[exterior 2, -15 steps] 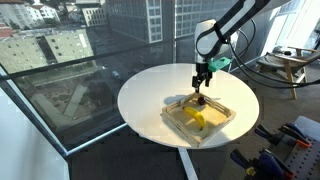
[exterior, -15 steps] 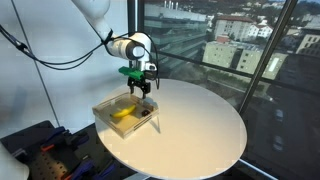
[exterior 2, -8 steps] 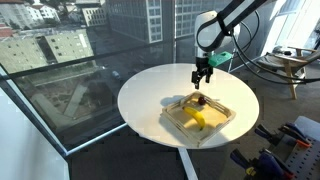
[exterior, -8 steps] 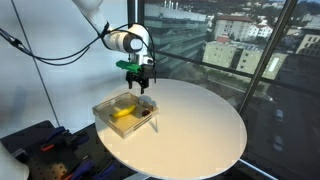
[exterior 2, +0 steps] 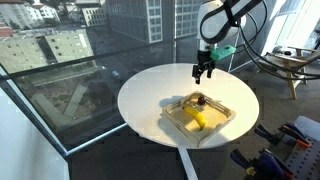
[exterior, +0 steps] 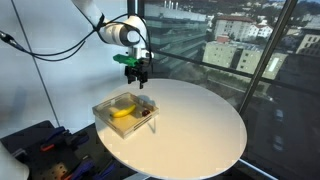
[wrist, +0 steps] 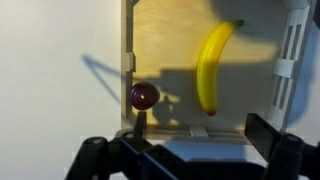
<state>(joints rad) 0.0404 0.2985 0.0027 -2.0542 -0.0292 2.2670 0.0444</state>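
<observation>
Round white table point(exterior: 200, 130) by windows. Gripper point(exterior: 141, 82), jaws spread and empty, hangs above wooden tray point(exterior: 104, 116). Wrist view: plum point(wrist: 144, 96) left of centre, above the left jaw tip; banana point(wrist: 212, 65), long axis vertical, to its right.

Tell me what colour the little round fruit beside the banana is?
The round fruit is dark reddish purple, like a plum. The wrist view shows it best.

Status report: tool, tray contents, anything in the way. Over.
Tool open, empty, hovering over tray. Banana and dark red fruit lie inside, apart. Nothing between tool and tray.
</observation>
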